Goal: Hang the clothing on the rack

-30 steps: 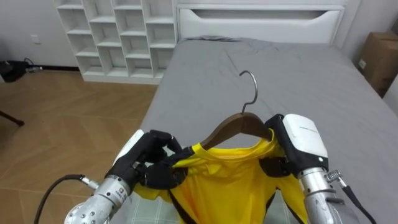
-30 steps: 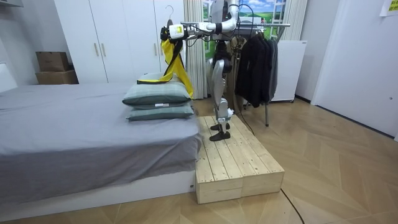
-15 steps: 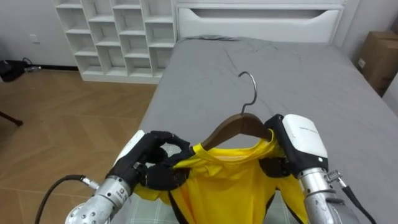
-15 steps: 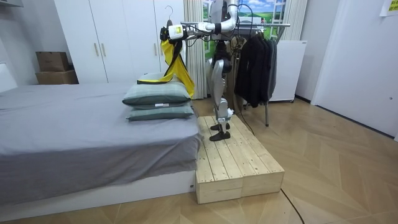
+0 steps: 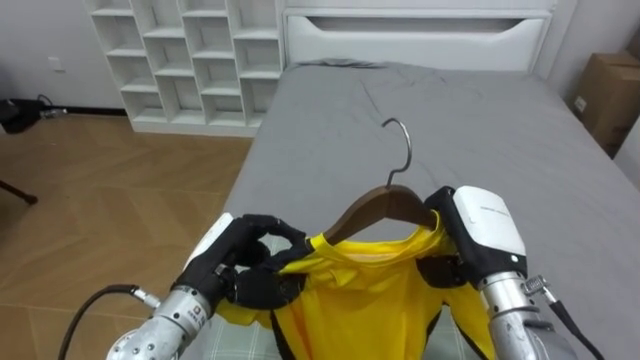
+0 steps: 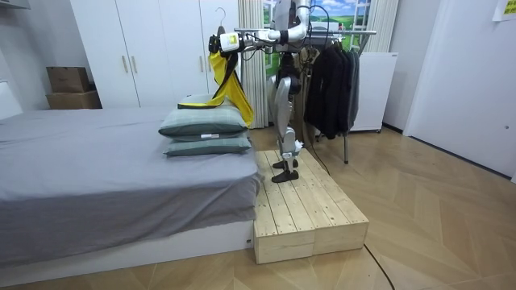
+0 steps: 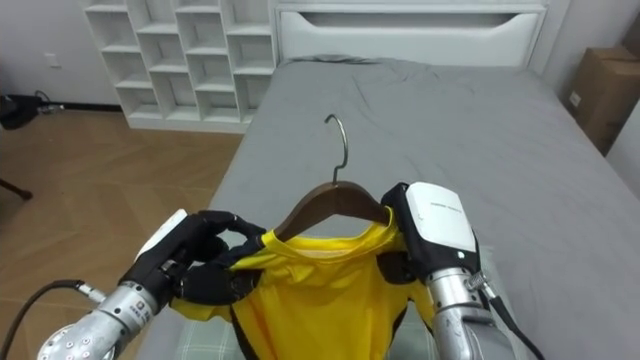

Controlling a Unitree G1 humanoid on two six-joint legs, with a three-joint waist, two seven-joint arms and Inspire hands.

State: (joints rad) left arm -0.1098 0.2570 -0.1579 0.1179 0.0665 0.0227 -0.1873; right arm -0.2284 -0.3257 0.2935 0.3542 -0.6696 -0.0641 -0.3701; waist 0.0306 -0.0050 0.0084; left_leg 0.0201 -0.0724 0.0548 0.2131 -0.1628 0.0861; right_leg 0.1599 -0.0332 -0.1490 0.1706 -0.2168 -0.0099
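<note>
A yellow garment (image 5: 350, 295) hangs on a brown wooden hanger (image 5: 378, 203) with a metal hook (image 5: 400, 140), held up in front of me over the grey bed (image 5: 470, 130). My left hand (image 5: 240, 262) has its dark fingers curled round the garment's left shoulder. The hanger's right end, with the cloth over it, sits in the curled fingers of my right hand (image 5: 470, 240). In the room view I stand on a wooden platform (image 6: 306, 213) at the bed's end, arms stretched out with the yellow garment (image 6: 226, 80) hanging down.
White cubby shelves (image 5: 190, 60) and a white headboard (image 5: 420, 35) stand beyond the bed. A cardboard box (image 5: 612, 90) is at the right. Behind me a clothes rack (image 6: 339, 76) carries dark clothes. Two pillows (image 6: 205, 133) lie on the bed below the garment.
The fingers of my left hand have shifted slightly on the garment's shoulder. Hanger and right hand stay almost still.
</note>
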